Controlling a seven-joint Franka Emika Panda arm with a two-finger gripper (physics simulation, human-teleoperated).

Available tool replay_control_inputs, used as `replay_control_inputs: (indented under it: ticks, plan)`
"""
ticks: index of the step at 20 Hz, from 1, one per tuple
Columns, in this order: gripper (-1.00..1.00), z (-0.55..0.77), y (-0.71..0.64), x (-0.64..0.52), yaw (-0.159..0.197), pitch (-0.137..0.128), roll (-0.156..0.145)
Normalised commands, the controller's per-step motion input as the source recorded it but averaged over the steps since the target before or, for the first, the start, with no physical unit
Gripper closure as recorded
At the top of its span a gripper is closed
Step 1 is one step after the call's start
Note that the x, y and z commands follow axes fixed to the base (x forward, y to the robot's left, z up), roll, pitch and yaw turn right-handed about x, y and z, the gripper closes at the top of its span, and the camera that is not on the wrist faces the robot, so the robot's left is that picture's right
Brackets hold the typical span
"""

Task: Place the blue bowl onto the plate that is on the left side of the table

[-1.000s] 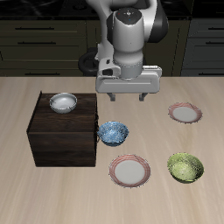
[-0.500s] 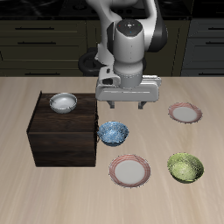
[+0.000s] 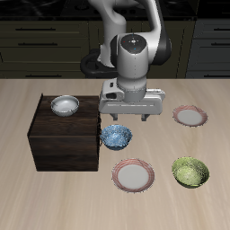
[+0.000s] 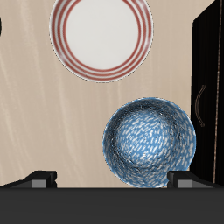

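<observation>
the hand point(image 3: 126, 115) hung over the blue bowl point(image 3: 117, 137) with its fingers spread wide and nothing between them. the bowl sat on the counter point(image 3: 180, 90) just beside the dark wooden box point(image 3: 63, 135), with the nearer pink-rimmed plate point(image 3: 133, 175) in front of it. this looked like the approach before the grasp. the next move called for lowering so one finger went inside the rim and one outside, then clenching, lifting and carrying to the plate point(image 3: 190, 115) on the left side, close by.
</observation>
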Motion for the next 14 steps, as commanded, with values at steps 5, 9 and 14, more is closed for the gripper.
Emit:
replay_control_inputs:
  ticks: [5, 9, 14]
  plan:
    - [-1.00, -0.24, 0.00, -0.01, -0.007, 0.018, -0.007]
    - [-1.00, -0.23, 0.08, -0.04, 0.009, 0.004, -0.009]
    - [-1.00, -0.20, 0.09, -0.07, -0.012, 0.022, 0.005]
